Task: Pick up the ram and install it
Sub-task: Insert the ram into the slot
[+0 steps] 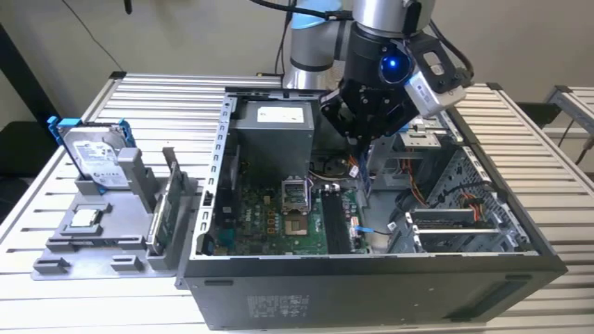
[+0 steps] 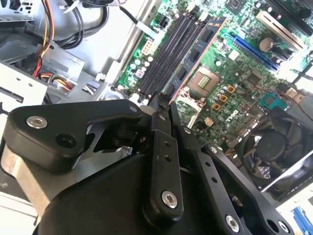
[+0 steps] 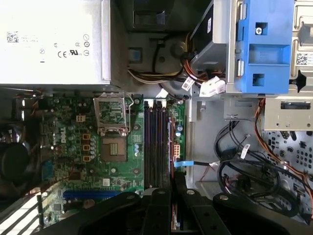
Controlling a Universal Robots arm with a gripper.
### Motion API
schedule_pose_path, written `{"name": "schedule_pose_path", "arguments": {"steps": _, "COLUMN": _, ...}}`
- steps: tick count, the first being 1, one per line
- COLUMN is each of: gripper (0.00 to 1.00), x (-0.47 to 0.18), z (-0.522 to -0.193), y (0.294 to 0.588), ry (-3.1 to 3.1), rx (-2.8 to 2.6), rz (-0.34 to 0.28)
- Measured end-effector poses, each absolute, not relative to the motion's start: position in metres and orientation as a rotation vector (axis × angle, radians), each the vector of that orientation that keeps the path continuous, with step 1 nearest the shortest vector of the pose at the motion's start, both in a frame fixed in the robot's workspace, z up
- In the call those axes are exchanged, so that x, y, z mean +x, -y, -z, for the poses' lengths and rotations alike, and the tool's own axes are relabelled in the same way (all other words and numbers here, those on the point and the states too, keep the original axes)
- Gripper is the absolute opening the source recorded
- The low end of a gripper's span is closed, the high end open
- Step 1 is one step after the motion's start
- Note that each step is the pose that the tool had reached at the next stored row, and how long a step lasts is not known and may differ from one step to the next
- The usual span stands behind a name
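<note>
Claw (image 2: 161, 104) looks clamped shut on the ram (image 2: 198, 49); you're holding it over the memory slots (image 2: 166, 54).

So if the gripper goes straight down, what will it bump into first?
Probably the black memory slots on the motherboard. The gripper is shut on the ram, which hangs over them, so the ram would touch first. Depth is hard to judge.

Your exterior view looks down on the open case (image 1: 371, 292); both wrist views peer closely past the gripper (image 2: 160, 102) onto its motherboard (image 3: 88, 147).
</note>
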State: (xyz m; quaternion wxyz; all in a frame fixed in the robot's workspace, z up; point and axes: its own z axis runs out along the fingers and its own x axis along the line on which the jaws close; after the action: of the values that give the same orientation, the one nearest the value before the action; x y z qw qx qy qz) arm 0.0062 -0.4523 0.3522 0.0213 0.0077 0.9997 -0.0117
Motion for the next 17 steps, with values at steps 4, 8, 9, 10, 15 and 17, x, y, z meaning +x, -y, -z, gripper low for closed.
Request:
{"name": "schedule_pose_path", "arguments": {"steps": 4, "gripper": 0.14, "x": 0.0070, "z": -0.3493, "y": 0.4523, "ry": -3.099, "rx": 0.027, "rz": 0.036}}
{"name": "schedule_pose_path", "arguments": {"steps": 8, "gripper": 0.14, "x": 0.0072, "z": -0.3471, "y": 0.4523, "ry": -3.099, "rx": 0.030, "rz": 0.037}}
{"name": "schedule_pose_path", "arguments": {"steps": 9, "gripper": 0.14, "x": 0.0072, "z": -0.3466, "y": 0.4523, "ry": -3.099, "rx": 0.031, "rz": 0.037}}
{"name": "schedule_pose_path", "arguments": {"steps": 10, "gripper": 0.14, "x": 0.0072, "z": -0.3460, "y": 0.4523, "ry": -3.099, "rx": 0.032, "rz": 0.037}}
{"name": "schedule_pose_path", "arguments": {"steps": 15, "gripper": 0.14, "x": 0.0073, "z": -0.3436, "y": 0.4523, "ry": -3.099, "rx": 0.035, "rz": 0.037}}
{"name": "schedule_pose_path", "arguments": {"steps": 17, "gripper": 0.14, "x": 0.0073, "z": -0.3426, "y": 0.4523, "ry": -3.099, "rx": 0.036, "rz": 0.037}}
